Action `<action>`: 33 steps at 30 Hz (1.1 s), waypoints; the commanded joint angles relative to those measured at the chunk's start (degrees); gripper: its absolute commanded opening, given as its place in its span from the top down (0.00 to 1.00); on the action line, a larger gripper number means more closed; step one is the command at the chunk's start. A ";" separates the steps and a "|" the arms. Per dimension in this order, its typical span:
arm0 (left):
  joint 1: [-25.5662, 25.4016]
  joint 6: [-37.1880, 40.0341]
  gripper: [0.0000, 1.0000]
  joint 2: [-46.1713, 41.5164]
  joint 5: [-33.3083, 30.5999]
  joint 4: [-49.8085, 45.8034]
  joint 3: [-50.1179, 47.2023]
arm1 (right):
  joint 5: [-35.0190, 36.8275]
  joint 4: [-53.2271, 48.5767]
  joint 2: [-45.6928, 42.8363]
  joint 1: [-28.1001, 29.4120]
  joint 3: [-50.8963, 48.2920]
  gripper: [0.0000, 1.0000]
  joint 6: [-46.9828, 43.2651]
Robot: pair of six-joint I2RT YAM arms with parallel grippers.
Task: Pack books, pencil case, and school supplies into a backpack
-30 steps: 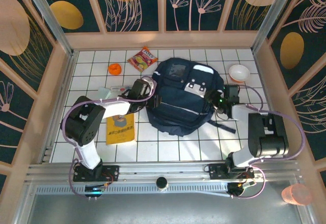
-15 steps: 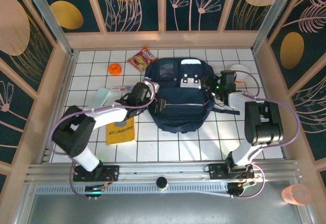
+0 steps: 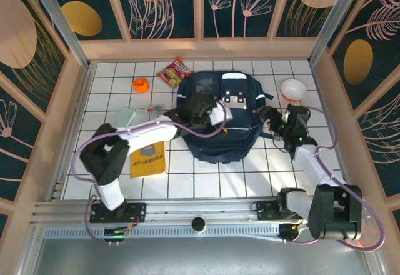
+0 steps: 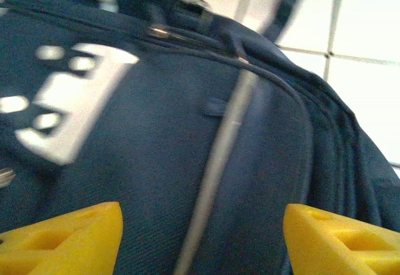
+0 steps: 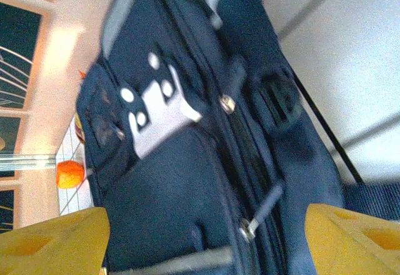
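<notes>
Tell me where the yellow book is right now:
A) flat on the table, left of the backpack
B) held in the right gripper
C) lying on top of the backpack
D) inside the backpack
A: the top view shows the yellow book lying flat on the tiled table, to the left of the backpack and not touching it.

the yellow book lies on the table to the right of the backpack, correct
Not quite: the top external view shows the yellow book lying on the table to the left of the backpack, not the right.
</notes>
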 commanded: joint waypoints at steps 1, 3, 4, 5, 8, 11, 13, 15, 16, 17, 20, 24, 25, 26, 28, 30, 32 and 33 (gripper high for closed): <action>-1.22 9.56 0.30 4.53 4.82 -2.43 3.74 | -3.69 -0.21 -2.72 -0.13 -4.51 0.18 5.30; -1.84 9.21 0.28 7.03 4.58 -0.98 5.55 | -4.23 0.71 -3.88 -0.15 -6.63 0.18 6.56; -2.12 8.75 0.28 8.07 4.38 -0.23 6.31 | -4.17 0.79 -4.44 -0.17 -7.24 0.18 6.85; -2.38 8.60 0.27 9.23 4.27 -0.05 7.27 | -3.86 0.53 -5.10 -0.14 -7.65 0.18 6.91; -3.05 8.19 0.25 11.77 3.12 0.99 9.08 | -2.80 -1.17 -6.41 -0.19 -7.69 0.18 6.15; -3.54 7.51 0.24 13.62 0.43 3.02 9.76 | -2.43 -2.27 -6.85 -0.19 -7.49 0.18 5.45; -3.58 6.61 0.24 14.70 -2.78 4.77 10.00 | -2.86 -2.04 -6.85 -0.18 -7.81 0.18 5.38; -3.59 6.77 0.26 15.94 -5.99 5.57 10.20 | -3.09 -1.91 -6.88 -0.18 -8.02 0.18 5.48; -3.57 6.98 0.27 16.36 -7.08 5.62 10.20 | -3.09 -1.90 -7.01 -0.18 -8.03 0.18 5.42; -3.63 7.55 0.31 16.64 -8.17 5.35 10.20 | -3.01 -2.18 -7.27 -0.15 -7.97 0.18 5.20; -3.58 8.14 0.59 14.98 -8.51 4.78 9.01 | -1.79 -3.22 -8.39 -0.19 -7.34 0.18 3.76; -2.97 8.69 1.00 8.60 -0.33 2.31 8.11 | 2.28 -4.48 -11.14 -0.20 -5.59 0.18 -1.55; -2.62 8.68 1.00 6.35 1.47 3.11 7.14 | 3.80 -4.91 -12.15 -0.20 -4.70 0.18 -3.79; -2.14 8.87 1.00 4.06 3.45 3.99 6.02 | 5.00 -4.82 -12.94 -0.27 -3.80 0.17 -6.51; -0.64 8.65 1.00 0.29 7.46 4.96 4.74 | 6.11 -4.06 -13.83 -0.28 -1.75 0.17 -12.73; 1.57 8.51 1.00 -2.37 12.73 4.01 4.85 | 4.98 -1.80 -14.08 -0.32 -0.73 0.17 -19.93; 4.03 8.42 1.00 -4.44 17.51 2.64 5.36 | 3.16 1.54 -13.75 -0.34 -1.62 0.18 -26.60; 5.10 8.50 1.00 -5.34 19.42 2.30 5.39 | 2.77 2.52 -13.54 -0.34 -1.94 0.18 -28.90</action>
